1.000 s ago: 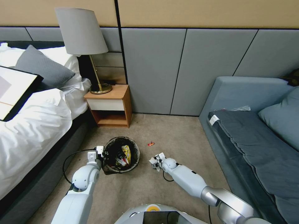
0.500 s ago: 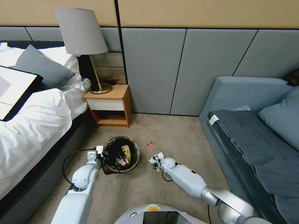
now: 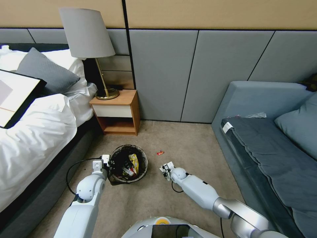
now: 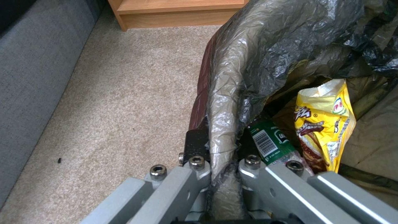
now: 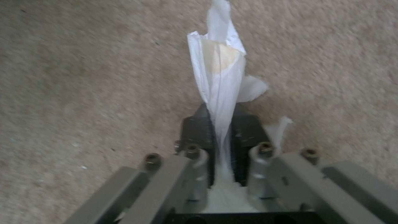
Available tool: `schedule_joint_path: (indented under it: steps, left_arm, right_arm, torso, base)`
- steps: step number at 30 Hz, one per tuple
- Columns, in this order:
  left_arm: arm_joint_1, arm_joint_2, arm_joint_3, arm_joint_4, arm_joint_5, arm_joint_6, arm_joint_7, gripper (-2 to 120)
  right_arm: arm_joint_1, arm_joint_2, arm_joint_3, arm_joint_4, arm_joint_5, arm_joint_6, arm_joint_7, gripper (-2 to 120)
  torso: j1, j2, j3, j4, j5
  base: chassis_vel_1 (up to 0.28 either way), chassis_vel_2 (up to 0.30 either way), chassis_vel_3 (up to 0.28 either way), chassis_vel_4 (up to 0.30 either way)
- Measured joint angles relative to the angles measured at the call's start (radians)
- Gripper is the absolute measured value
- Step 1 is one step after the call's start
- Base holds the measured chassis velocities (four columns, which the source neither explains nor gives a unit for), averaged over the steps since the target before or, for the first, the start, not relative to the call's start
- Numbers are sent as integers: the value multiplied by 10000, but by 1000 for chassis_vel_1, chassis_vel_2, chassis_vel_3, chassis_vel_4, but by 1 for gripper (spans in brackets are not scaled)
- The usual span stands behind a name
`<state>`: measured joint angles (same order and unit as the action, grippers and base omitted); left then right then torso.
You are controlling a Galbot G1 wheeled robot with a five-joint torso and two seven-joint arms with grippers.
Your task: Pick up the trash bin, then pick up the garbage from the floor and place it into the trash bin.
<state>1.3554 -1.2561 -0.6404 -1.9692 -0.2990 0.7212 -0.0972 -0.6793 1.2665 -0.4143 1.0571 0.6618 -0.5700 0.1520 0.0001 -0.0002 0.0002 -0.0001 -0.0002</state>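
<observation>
Bare carpet (image 3: 185, 145) stretches from the nightstand (image 3: 116, 112) to the sofa (image 3: 264, 138) at right, with the bin (image 3: 128, 163) at lower centre, its lined rim pinched by the left gripper (image 4: 222, 155), while the right gripper (image 5: 219, 130) just beside clamps a white tissue (image 5: 219, 77).
</observation>
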Motion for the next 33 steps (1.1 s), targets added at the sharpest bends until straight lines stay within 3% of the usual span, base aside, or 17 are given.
schedule_joint_path:
  steps: [4,11,14,15,18,19,24,28,33]
  left_arm:
    - [3,44,-14,-21,-13,18,0,0]
    - [9,142,-57,-76,-51,107,-11,0]
    - [17,185,-57,-194,-108,140,-15,0]
    - [17,185,-57,-194,-108,140,-15,0]
    - [17,206,-44,-275,-177,145,-7,0]
    - [17,206,-44,-275,-177,145,-7,0]
    - [73,204,-24,-366,-131,147,26,0]
    - [87,190,42,-404,-34,147,66,0]
    - [46,88,138,-404,93,147,72,0]
  right_arm:
    - [-9,-180,10,346,197,-79,117,0]
    - [-2,-1320,400,2545,1571,-476,739,0]
    - [0,-2634,1037,4624,2893,-679,1380,0]
    - [0,-2634,1037,4624,2893,-679,1380,0]
    - [47,-3679,1866,6898,4132,-792,2088,0]
    - [47,-3679,1866,6898,4132,-792,2088,0]
    - [221,-4712,3483,9394,6120,-971,2936,0]
    - [970,-4958,3915,10650,7401,-980,3404,0]
    - [2138,-4807,3619,11376,8645,-993,3731,0]
  torso:
    - [0,0,0,-4,-3]
    - [0,0,0,1,3]
    - [1,0,0,-5,3]
    - [1,0,0,-5,3]
    - [0,0,-1,0,3]
    - [0,0,-1,0,3]
    - [0,0,-1,-3,5]
    - [-1,0,-2,0,2]
    - [-2,1,-2,4,0]
  base:
    - [0,0,0,0]
    - [0,0,0,0]
    - [0,0,0,0]
    - [0,0,0,0]
    - [0,0,0,0]
    - [0,0,0,0]
    - [0,0,0,0]
    - [0,0,0,0]
    - [0,0,0,0]
